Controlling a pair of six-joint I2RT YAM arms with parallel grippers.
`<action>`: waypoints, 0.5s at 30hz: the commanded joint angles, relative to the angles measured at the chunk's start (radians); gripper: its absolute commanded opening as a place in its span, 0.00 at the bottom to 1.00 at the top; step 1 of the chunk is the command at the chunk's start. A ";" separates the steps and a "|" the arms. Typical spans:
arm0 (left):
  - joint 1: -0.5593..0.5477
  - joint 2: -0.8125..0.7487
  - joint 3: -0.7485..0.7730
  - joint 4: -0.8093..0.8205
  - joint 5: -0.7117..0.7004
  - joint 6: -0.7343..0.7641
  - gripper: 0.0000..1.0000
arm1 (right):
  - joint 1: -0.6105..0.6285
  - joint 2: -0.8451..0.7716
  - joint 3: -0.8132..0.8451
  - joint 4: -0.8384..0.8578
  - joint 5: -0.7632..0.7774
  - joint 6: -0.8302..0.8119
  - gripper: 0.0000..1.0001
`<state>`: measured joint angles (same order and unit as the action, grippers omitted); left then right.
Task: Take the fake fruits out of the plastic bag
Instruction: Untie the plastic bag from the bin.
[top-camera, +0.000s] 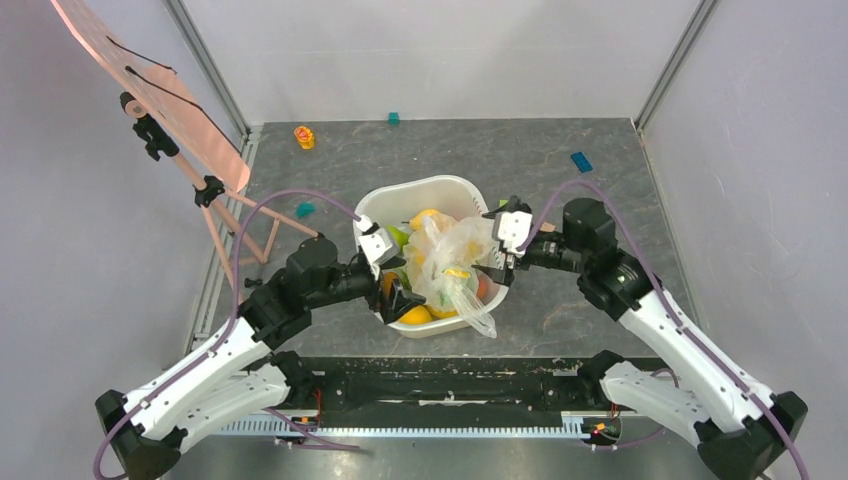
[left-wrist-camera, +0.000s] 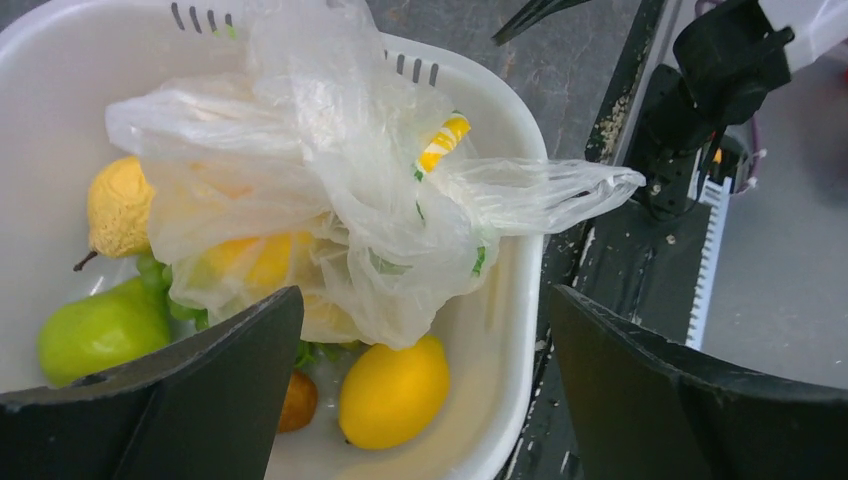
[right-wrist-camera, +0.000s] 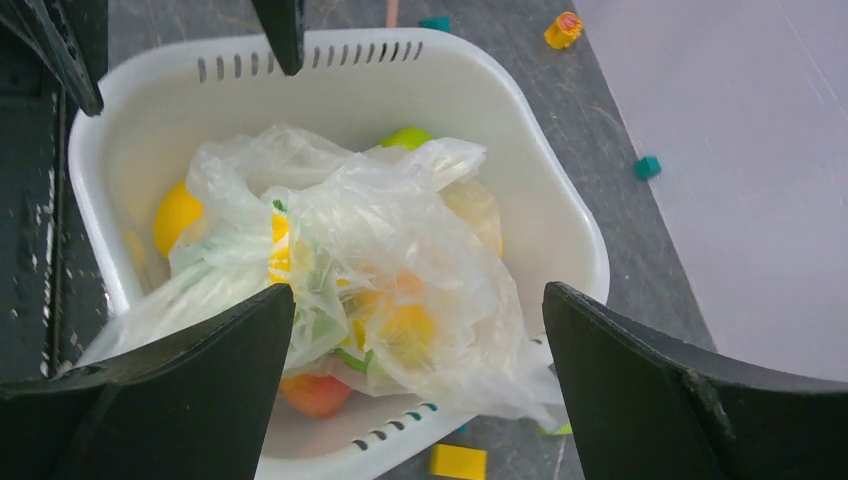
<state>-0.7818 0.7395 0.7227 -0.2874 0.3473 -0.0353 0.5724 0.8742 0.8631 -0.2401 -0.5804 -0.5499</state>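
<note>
The plastic bag (top-camera: 455, 262) lies crumpled in a white basin (top-camera: 440, 186), with one end draped over the near rim. Yellow fake fruits show through its film (right-wrist-camera: 410, 325). Loose in the basin beside the bag lie a lemon (left-wrist-camera: 393, 392), a green pear (left-wrist-camera: 100, 330), a rough yellow pear (left-wrist-camera: 118, 205) and an orange-red fruit (right-wrist-camera: 315, 393). My left gripper (top-camera: 397, 285) hangs open over the basin's near-left corner, with the lemon below its gap. My right gripper (top-camera: 498, 240) stands open at the basin's right rim, above the bag (right-wrist-camera: 390, 240). Neither holds anything.
Small toy blocks lie on the grey table: a yellow one (right-wrist-camera: 458, 462) just outside the basin, a blue one (top-camera: 581, 161), teal ones (top-camera: 394, 118) (top-camera: 305, 210) and a yellow-red piece (top-camera: 304, 137). A pink board on a stand (top-camera: 150, 95) leans at the left wall.
</note>
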 joint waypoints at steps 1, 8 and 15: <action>-0.032 0.036 -0.004 0.104 -0.034 0.168 0.98 | 0.004 0.127 0.151 -0.201 -0.126 -0.374 0.98; -0.067 0.078 -0.009 0.159 -0.148 0.146 0.98 | 0.008 0.277 0.302 -0.435 -0.242 -0.683 0.98; -0.124 0.133 -0.030 0.183 -0.210 0.130 0.97 | 0.044 0.405 0.420 -0.584 -0.249 -0.778 0.98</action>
<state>-0.8818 0.8524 0.7113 -0.1684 0.1902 0.0731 0.5884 1.2415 1.2251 -0.7231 -0.7925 -1.2198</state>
